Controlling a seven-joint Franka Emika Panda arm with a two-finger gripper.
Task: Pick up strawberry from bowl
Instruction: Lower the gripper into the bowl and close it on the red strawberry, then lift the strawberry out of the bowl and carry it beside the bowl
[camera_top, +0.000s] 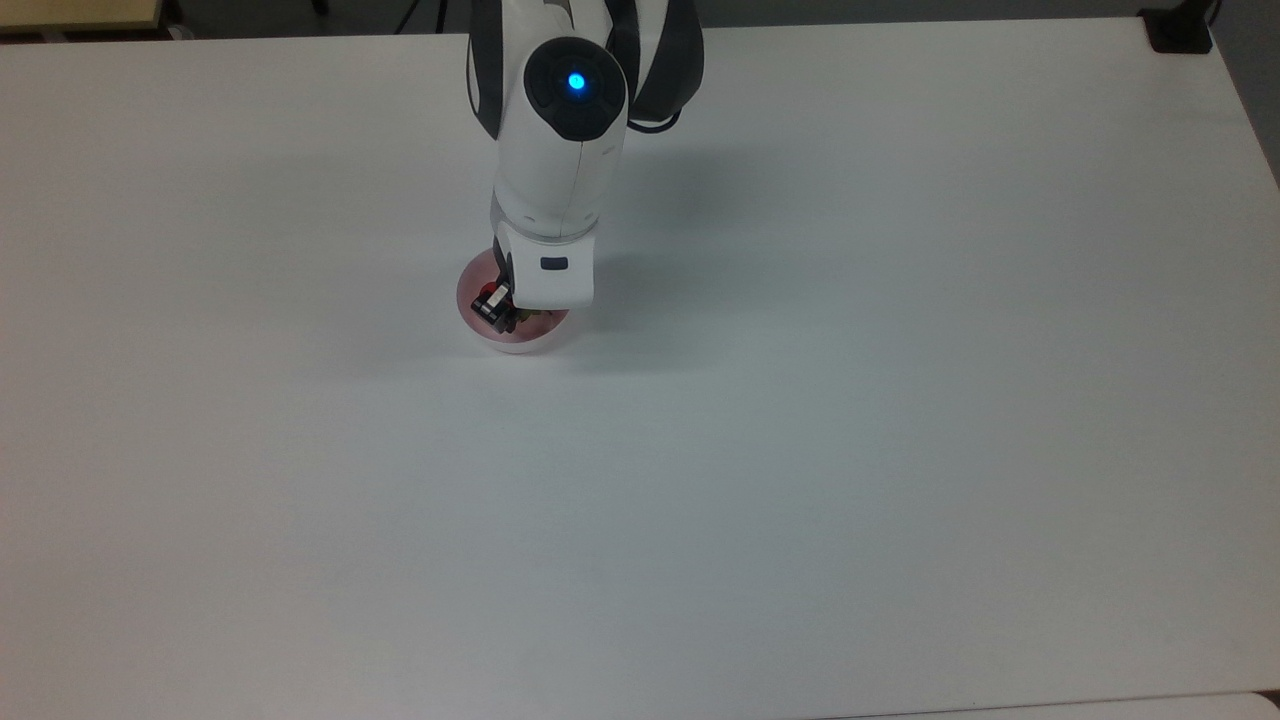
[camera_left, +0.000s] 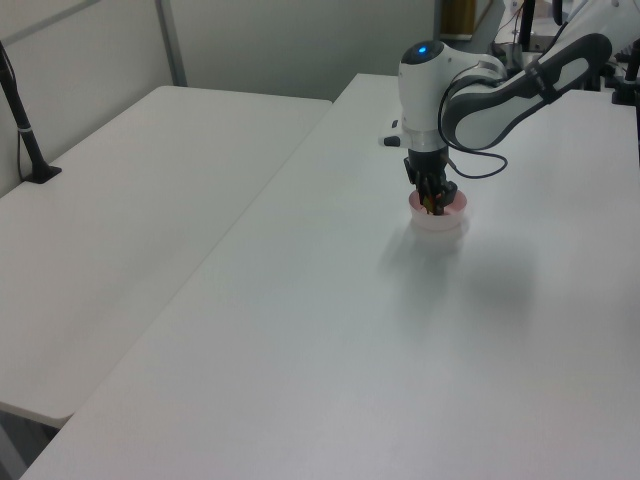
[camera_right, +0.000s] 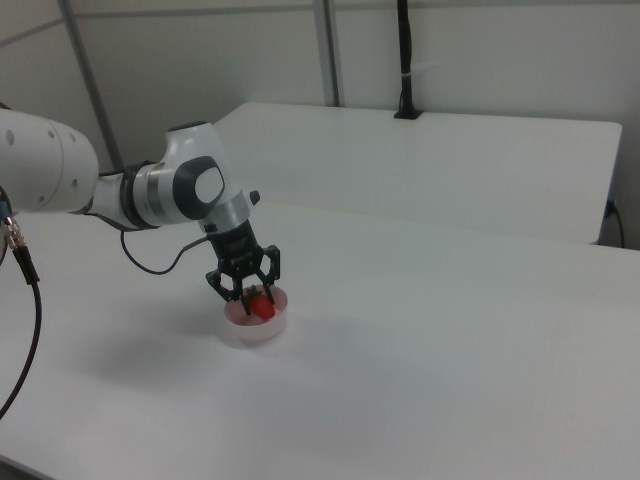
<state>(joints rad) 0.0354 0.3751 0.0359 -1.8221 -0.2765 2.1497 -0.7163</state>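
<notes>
The pale pink bowl (camera_top: 522, 342) (camera_left: 441, 223) (camera_right: 258, 329) stands on the white table below the arm's wrist. The red strawberry (camera_right: 262, 307) sits at about rim height over the bowl, between the black fingers. My gripper (camera_top: 503, 308) (camera_left: 433, 205) (camera_right: 254, 300) points straight down into the bowl and is shut on the strawberry. In the top view the white wrist covers the far half of the bowl and most of the fruit.
The white table (camera_top: 800, 450) spreads wide on every side of the bowl. A second white table (camera_left: 130, 200) adjoins it, with a black clamped post (camera_left: 25, 120) (camera_right: 404, 60). A black block (camera_top: 1180, 30) sits at the top view's far right corner.
</notes>
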